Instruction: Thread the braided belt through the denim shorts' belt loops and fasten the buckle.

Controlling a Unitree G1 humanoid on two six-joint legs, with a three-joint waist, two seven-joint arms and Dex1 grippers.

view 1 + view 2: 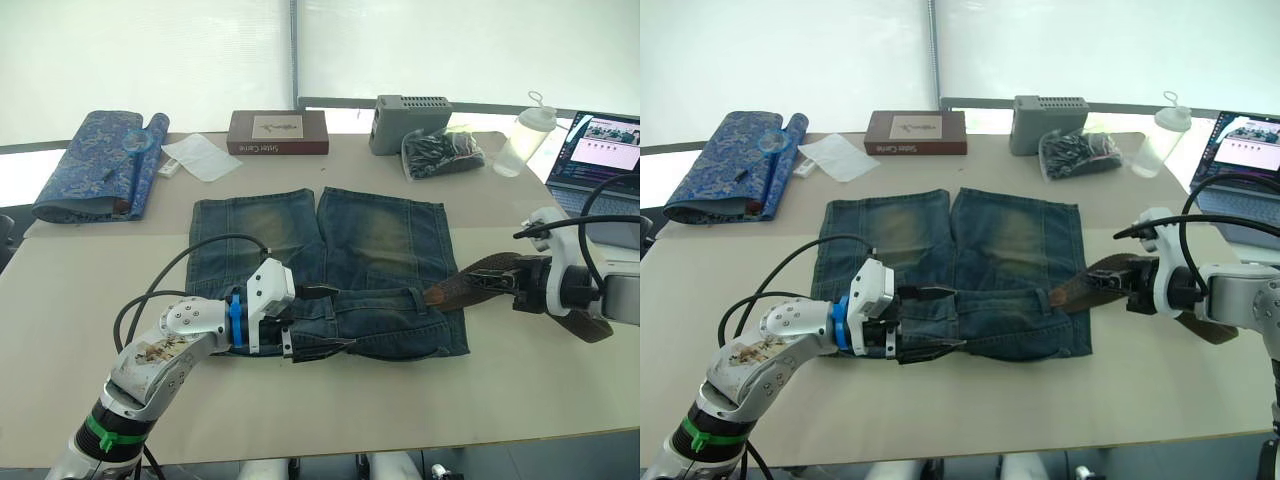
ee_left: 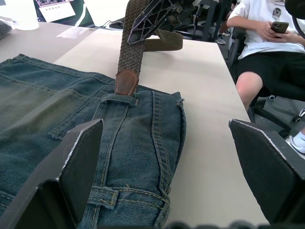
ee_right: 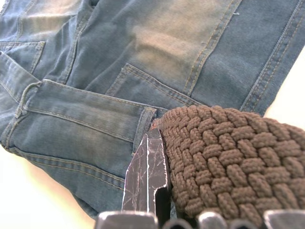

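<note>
Worktop [image 1: 520,390]: denim shorts [image 1: 330,270] lie flat, waistband toward us. Braided belt [image 1: 478,282] enters from right; its leather tip [image 2: 126,82] sits at first belt loop [image 2: 118,99] on right end of waistband. Right gripper [image 1: 517,288]: jaws clenched on belt. Left gripper [image 1: 318,318]: jaws spread over waistband, grasping nothing. We judge threading barely begun; remaining loops and buckle fastening left.

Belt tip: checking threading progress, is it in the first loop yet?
In: the belt's leather tip disappears under a belt loop on the shorts' waistband.

laptop [image 1: 603,160], bottle [image 1: 523,140], perhaps a book [image 1: 277,132]
</note>
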